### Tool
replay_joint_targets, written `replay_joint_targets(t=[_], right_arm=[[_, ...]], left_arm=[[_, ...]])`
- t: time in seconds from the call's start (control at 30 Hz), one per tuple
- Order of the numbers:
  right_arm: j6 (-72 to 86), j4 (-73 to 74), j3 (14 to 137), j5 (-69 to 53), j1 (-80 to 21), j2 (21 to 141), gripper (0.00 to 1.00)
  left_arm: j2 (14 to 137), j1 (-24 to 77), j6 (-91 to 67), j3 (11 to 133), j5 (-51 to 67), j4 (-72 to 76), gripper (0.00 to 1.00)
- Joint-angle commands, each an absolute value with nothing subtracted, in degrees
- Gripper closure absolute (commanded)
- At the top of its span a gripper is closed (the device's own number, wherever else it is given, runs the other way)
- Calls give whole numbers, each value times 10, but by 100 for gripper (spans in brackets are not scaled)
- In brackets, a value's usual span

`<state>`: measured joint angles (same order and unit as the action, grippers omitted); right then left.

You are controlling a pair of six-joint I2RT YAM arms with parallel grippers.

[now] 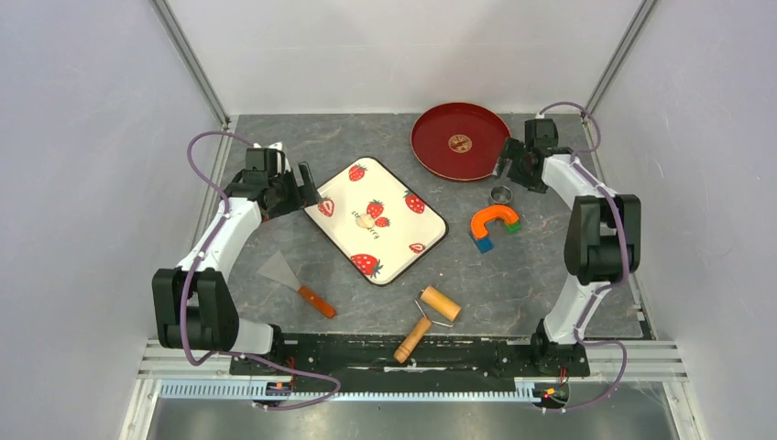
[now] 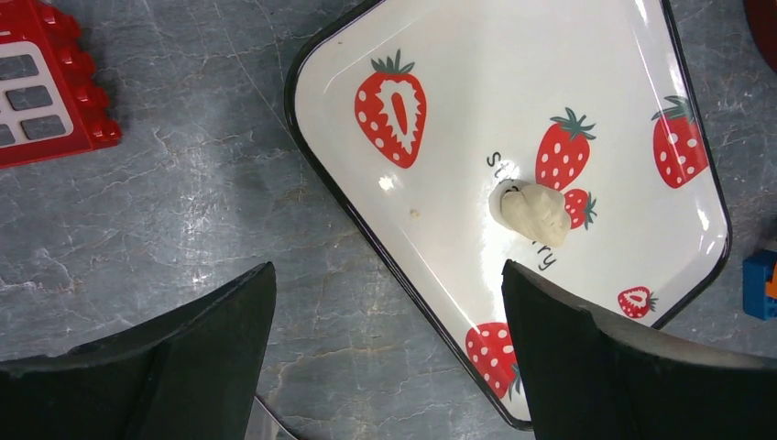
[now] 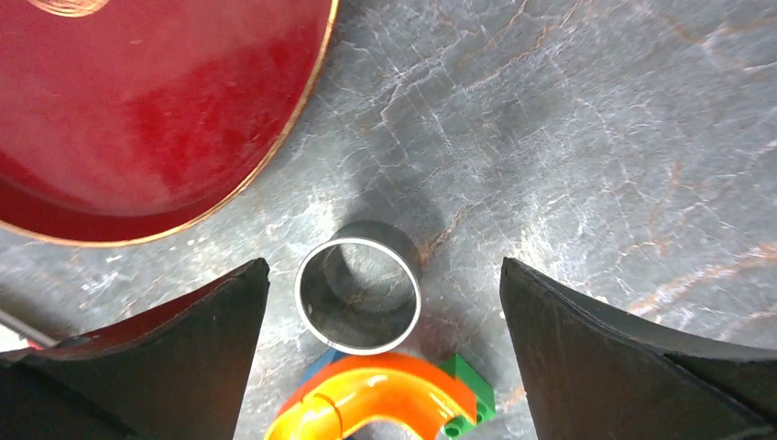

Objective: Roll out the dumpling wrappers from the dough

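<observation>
Dough [image 2: 534, 213] in sight: one small lump, pale cream, matte, lumpy surface w/ a dark crease at one end. Thick and rounded, a stubby wedge, not flat. It's lying on its side approx mid-tray [image 2: 476, 92], right on top of the black lettering [image 2: 499, 165], its edge overlapping a small strawberry print [image 2: 579, 207]. Well clear of the tray rim on every side. Tray itself sits flat on the desk [image 2: 183, 202], left of centre.
</observation>
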<state>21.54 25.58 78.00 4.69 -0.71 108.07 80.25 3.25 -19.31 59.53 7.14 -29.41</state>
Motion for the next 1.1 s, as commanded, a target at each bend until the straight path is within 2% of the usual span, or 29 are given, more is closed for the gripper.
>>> replay_joint_targets(t=[0.0,0.43,0.8,1.07], right_arm=[[187,218,752,33,-8,994,2],[193,231,601,-28,-36,826,2],[298,216,494,-47,-185,744,2],[360,178,441,-72,-257,754,9]], left_arm=[[791,31,-230,601,78,-272,3],[784,32,-235,534,166,-270,7],[766,32,-236,486,189,-262,8],[812,31,-226,518,163,-276,9]])
